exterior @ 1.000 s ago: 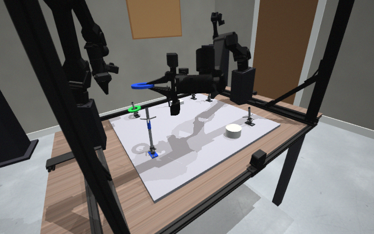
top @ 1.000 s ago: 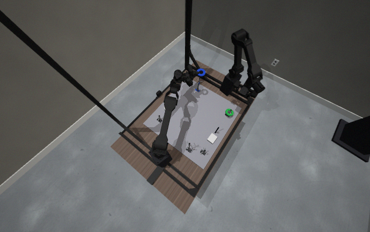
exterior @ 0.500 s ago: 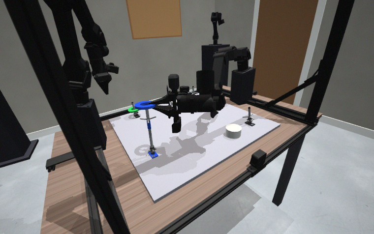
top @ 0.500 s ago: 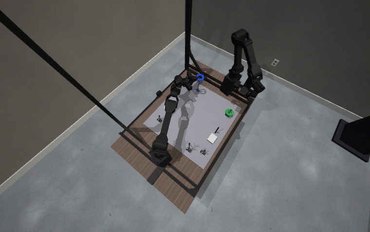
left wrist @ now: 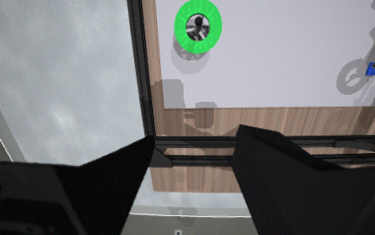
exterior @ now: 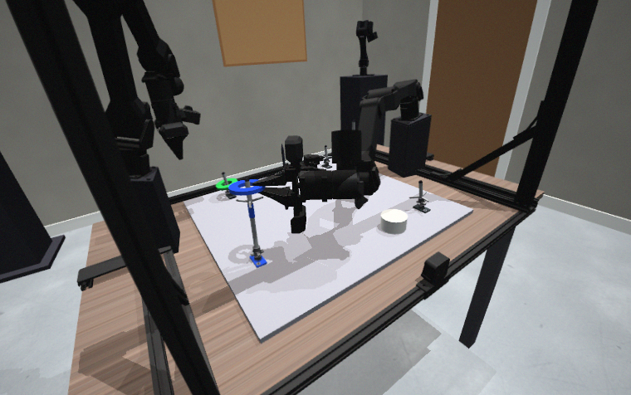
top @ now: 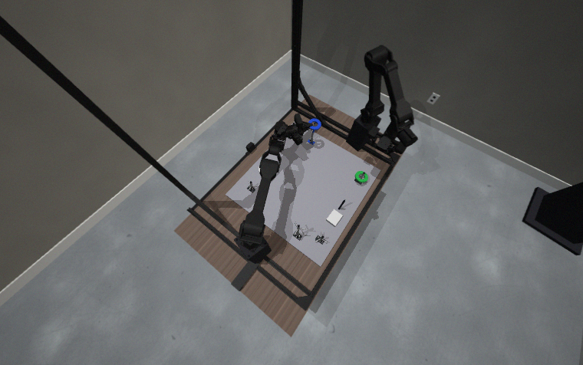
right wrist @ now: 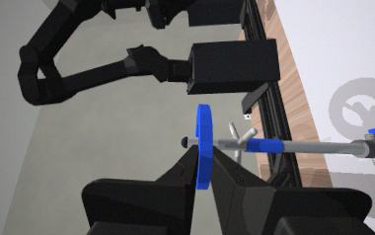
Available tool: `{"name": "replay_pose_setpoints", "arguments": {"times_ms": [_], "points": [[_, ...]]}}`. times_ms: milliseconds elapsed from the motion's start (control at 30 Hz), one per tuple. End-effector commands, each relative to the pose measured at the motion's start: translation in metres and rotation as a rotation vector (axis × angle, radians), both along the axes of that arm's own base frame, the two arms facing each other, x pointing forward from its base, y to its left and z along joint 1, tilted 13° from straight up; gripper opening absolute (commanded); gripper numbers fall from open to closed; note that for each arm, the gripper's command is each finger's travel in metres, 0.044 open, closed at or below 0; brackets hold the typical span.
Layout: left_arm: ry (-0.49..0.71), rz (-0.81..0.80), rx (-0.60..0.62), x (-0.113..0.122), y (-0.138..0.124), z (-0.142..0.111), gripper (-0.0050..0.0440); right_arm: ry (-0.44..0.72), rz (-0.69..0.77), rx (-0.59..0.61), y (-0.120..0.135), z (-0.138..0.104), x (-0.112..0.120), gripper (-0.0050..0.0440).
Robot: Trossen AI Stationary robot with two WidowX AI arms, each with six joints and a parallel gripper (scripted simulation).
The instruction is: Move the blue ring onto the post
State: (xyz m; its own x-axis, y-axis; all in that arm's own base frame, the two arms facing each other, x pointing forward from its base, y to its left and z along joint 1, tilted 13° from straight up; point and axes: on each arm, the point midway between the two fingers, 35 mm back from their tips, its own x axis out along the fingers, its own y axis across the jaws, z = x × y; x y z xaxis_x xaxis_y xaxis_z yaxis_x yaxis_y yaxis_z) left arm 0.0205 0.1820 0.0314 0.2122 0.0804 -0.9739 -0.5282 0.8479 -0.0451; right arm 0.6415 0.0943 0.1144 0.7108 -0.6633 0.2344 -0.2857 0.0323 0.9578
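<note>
The blue ring (exterior: 246, 189) is level and threaded over the top of the post with the blue foot (exterior: 257, 259). It sits just above the post's three pins (right wrist: 242, 138). The post tip (right wrist: 185, 142) pokes through the ring's hole. My right gripper (right wrist: 202, 150) is shut on the ring's rim and reaches in level from the side, as the top view also shows (top: 307, 126). My left gripper (exterior: 178, 148) is open and empty. It hangs high above the table's edge, far from the post.
A green ring (exterior: 223, 182) lies on another post behind the blue one. A white cylinder (exterior: 393, 220) and a bare post (exterior: 420, 197) stand on the mat's other side. More small posts (top: 298, 231) stand near the right arm's base.
</note>
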Motion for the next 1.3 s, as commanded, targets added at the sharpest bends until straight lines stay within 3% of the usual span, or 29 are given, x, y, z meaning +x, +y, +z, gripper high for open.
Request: {"name": "replay_pose_setpoints", "arguments": {"times_ms": [0,433,1267], "points": [[-0.004,0.003,-0.001,0.000,0.000,0.000,0.0400,0.003,0.004,0.001,0.000,-0.007,0.001,0.0000],[-0.004,0.003,-0.001,0.000,0.000,0.000,0.0400,-0.029,0.033,0.027,-0.001,-0.025,0.006,0.0000],[-0.004,0.003,-0.001,0.000,0.000,0.000,0.0400,-0.033,0.037,0.030,-0.001,-0.027,0.006,0.0000]]}}
